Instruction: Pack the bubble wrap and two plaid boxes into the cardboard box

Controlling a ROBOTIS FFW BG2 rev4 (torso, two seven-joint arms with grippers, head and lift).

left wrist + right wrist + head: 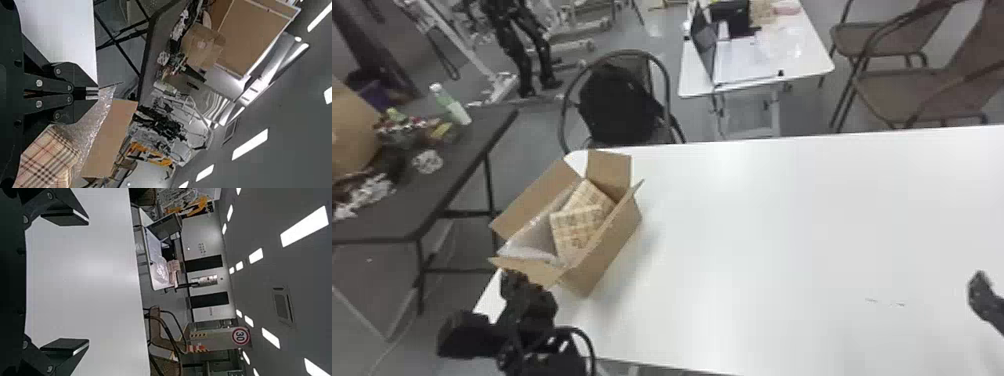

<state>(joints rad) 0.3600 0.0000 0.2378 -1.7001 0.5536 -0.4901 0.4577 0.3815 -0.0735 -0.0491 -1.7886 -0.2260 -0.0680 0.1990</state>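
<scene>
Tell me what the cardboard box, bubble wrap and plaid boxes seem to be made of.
Cardboard box: matte brown cardboard, by its plain folding flaps.
Bubble wrap: glossy, seemingly clear plastic, by its bright glints.
Plaid boxes: probably stiff card, by their flat faces; the matte check covering could be paper or cloth.

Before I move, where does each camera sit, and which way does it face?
Head view: robot's head, forward and down at the white table and cardboard box; left arm bottom left, tip of right arm at right edge.
Left wrist view: left wrist, past bubble wrap toward the dark table; left gripper, closed.
Right wrist view: right wrist, across the white table; right gripper, spread.
Shared: head and left wrist views both show the cardboard box.
</scene>
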